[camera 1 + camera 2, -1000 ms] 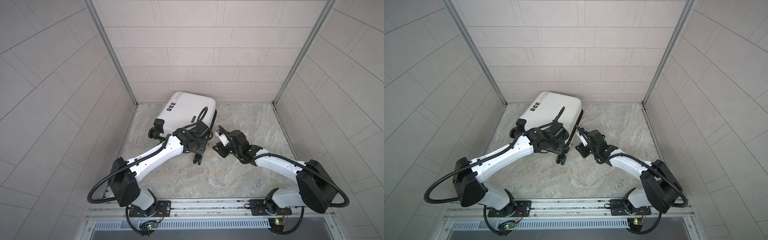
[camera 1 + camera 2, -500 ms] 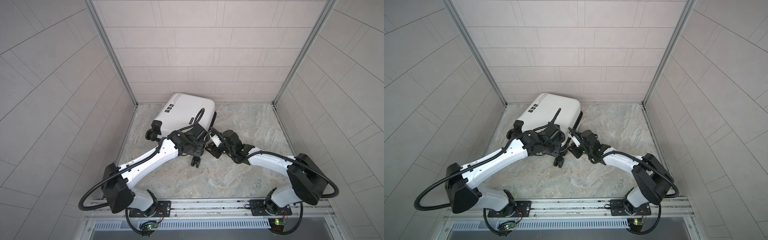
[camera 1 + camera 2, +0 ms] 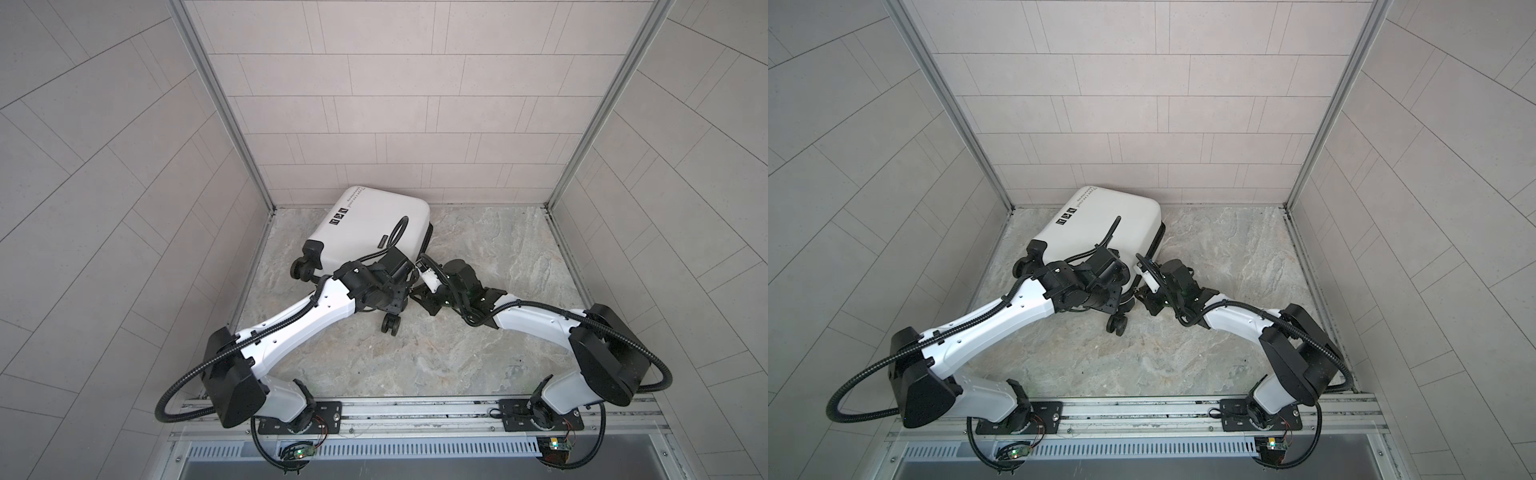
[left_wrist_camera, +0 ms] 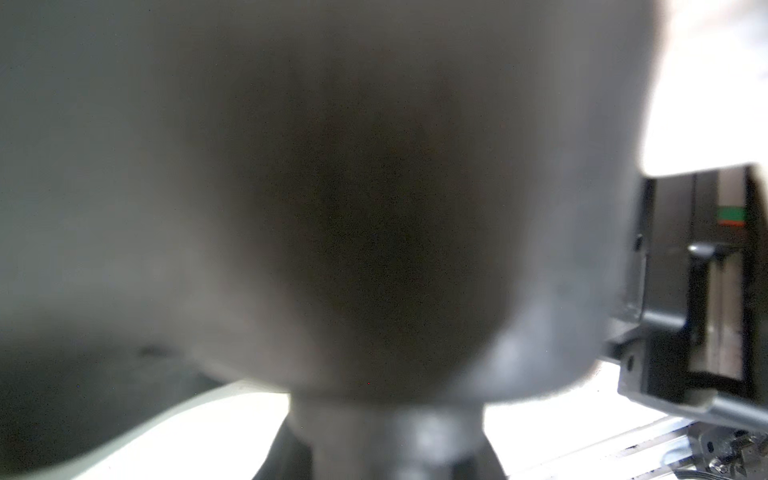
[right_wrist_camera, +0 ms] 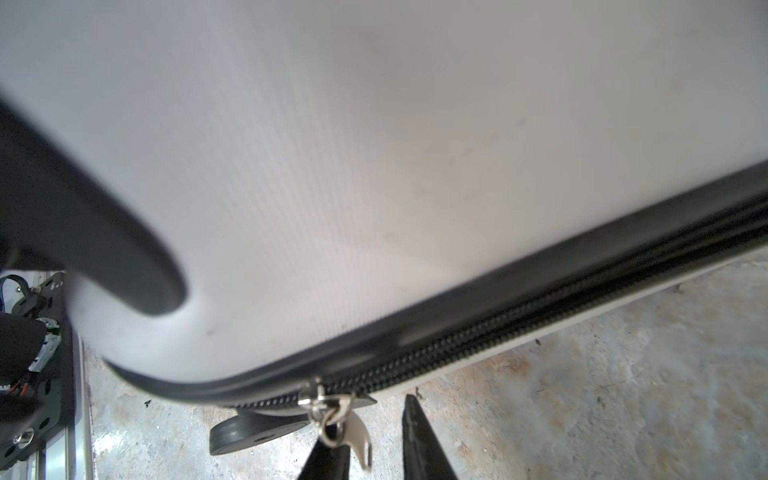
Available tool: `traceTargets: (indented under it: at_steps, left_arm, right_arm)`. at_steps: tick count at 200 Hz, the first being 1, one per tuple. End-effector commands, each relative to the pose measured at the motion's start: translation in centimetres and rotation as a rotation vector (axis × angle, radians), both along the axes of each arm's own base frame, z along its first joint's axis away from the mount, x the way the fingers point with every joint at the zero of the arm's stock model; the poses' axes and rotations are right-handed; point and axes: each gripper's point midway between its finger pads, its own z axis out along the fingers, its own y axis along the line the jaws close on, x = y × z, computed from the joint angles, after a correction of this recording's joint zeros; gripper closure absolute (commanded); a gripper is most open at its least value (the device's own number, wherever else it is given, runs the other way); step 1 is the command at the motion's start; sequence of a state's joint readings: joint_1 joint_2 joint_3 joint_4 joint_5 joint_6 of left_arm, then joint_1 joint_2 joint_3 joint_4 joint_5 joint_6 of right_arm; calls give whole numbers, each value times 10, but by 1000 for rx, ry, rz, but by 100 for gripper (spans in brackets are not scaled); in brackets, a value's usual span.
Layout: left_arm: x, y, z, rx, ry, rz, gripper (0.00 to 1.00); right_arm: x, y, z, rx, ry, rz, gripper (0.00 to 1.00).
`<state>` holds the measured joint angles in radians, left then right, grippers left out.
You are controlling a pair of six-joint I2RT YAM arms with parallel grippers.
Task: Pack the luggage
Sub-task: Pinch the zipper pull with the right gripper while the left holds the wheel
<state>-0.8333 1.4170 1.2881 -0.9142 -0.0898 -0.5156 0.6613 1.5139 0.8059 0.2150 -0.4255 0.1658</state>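
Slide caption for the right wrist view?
Right gripper straddles the silver zipper pull at a rounded corner of the white suitcase, jaws apart.

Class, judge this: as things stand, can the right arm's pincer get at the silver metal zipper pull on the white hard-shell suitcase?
Probably yes: the silver metal zipper pull hangs inside the open right pincer, with nothing visibly in the way.

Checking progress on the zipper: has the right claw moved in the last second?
Yes. The right claw went left, away from the right corner post, up to the suitcase.
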Motion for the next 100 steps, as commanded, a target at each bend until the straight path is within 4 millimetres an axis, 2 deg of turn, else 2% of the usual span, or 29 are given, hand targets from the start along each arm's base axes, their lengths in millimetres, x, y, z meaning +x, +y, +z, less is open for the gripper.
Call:
traceTargets:
  at_steps: [1,48,100]
  left_arm:
    - [11,-7,47,-130,-136,34,100]
    - [11,-6,47,-128,-136,34,100]
    - [8,-4,47,-127,-134,31,100]
  right_arm:
    - [6,10,19,45,-48,18,81]
    - [12,7,20,39,-49,-9,100]
    - [21,-1,13,31,-17,-49,100]
